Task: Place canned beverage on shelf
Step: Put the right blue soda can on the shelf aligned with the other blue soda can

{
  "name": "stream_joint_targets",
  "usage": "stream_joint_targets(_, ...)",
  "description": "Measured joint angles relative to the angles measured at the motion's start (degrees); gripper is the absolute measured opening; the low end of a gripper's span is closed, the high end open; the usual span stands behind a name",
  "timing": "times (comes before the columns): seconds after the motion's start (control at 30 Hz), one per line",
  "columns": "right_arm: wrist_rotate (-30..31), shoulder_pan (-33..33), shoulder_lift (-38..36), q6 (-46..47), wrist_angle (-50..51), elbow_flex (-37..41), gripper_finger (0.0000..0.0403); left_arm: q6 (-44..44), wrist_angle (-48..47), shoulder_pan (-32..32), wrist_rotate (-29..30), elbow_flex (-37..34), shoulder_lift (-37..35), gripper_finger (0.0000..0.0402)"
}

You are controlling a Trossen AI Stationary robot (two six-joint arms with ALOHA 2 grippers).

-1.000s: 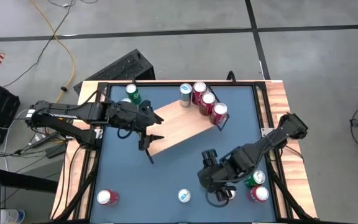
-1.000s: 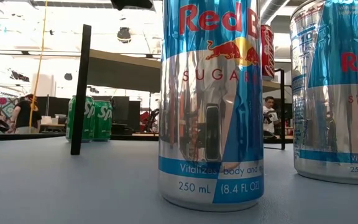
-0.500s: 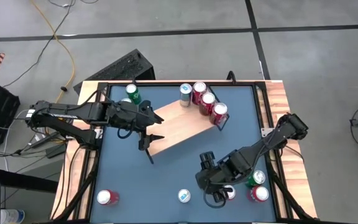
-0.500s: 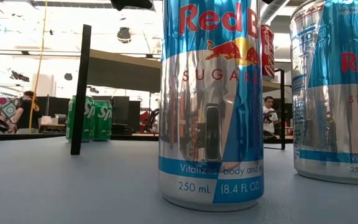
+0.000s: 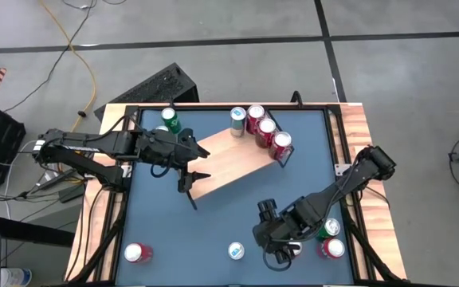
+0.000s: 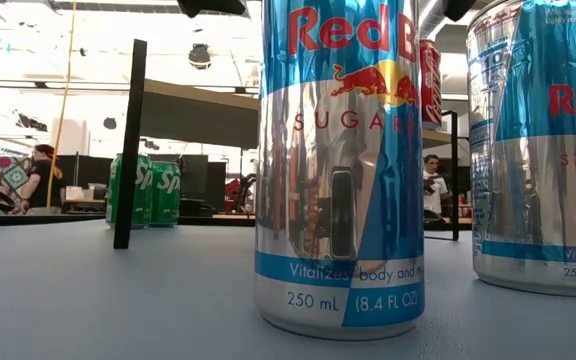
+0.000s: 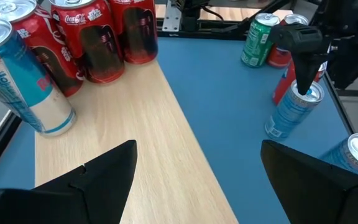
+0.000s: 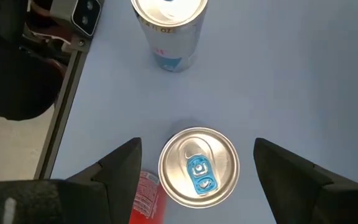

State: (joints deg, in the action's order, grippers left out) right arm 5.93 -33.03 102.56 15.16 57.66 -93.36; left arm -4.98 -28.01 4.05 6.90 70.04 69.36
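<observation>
The right gripper (image 5: 281, 257) hangs over a blue-and-silver can (image 8: 198, 165) at the near edge of the tabletop (image 5: 213, 223), fingers spread wide on either side of its top, gripping nothing. Farther back, the left gripper (image 5: 193, 187) hovers wide open and empty over the near end of the shelf (image 5: 233, 163). Four cans (image 5: 261, 127) stand at its far end.

Robot lab: concrete floor (image 5: 213, 40), cables (image 5: 74, 48)
</observation>
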Motion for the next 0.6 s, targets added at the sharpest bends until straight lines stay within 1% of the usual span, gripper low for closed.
stream_joint_targets(0.2,0.0,0.0,0.1,0.3,0.0,0.0,0.0291,-0.5,0.0,0.4,0.0,0.0,0.0,0.0329)
stream_joint_targets(0.43,0.2,-0.1,3.5,-0.4,0.4,-0.1,0.0291,-0.5,0.0,1.4,0.0,0.0,0.0,0.0329)
stream_joint_targets(0.6,0.2,-0.3,3.7,-0.5,1.8,0.0,0.0291,-0.4,0.1,1.6,0.0,0.0,0.0,0.0329)
